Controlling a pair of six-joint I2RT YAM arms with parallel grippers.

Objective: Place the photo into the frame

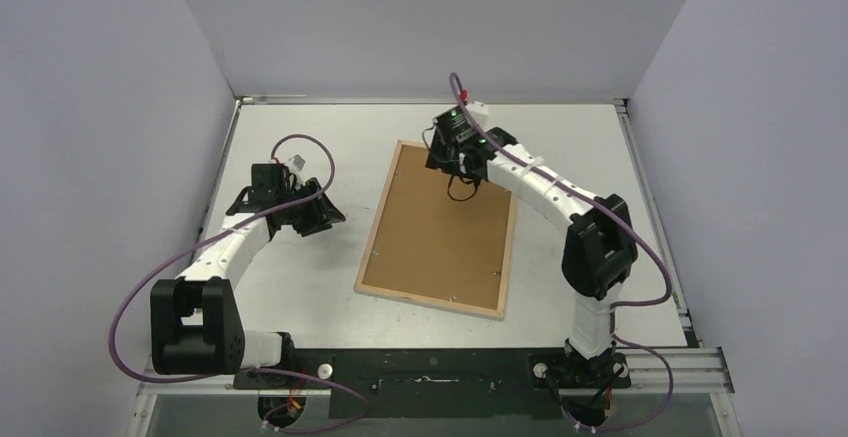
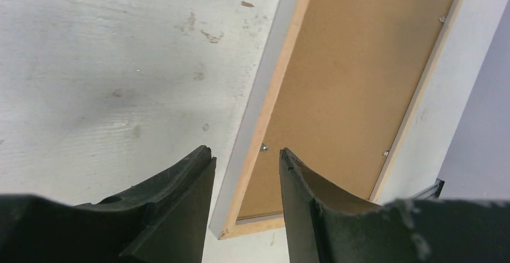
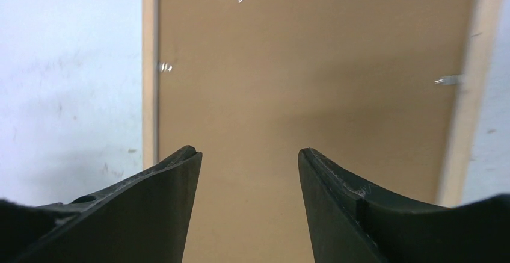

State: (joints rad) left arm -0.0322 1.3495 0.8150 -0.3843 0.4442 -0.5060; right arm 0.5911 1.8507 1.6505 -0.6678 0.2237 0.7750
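Top external view has one frame [image 1: 432,303] lying face down near the middle of the bench [image 1: 290,137], its pale wood rim up and one brown backing board [image 1: 440,222] seated inside it. No photo shows in any view; it may lie under the board, but that cannot be told. If it does, the task looks close to finished, with only the board left to secure. If not, the board has to come out first. The right pincer [image 3: 248,153] hangs over the far end of the board, released, nothing between its jaws. The left pincer [image 2: 243,154] sits just off the frame's left edge, also parted and empty. Count: one frame, one board, two pincers, and three small metal tabs [image 3: 163,67] in the right wrist view.
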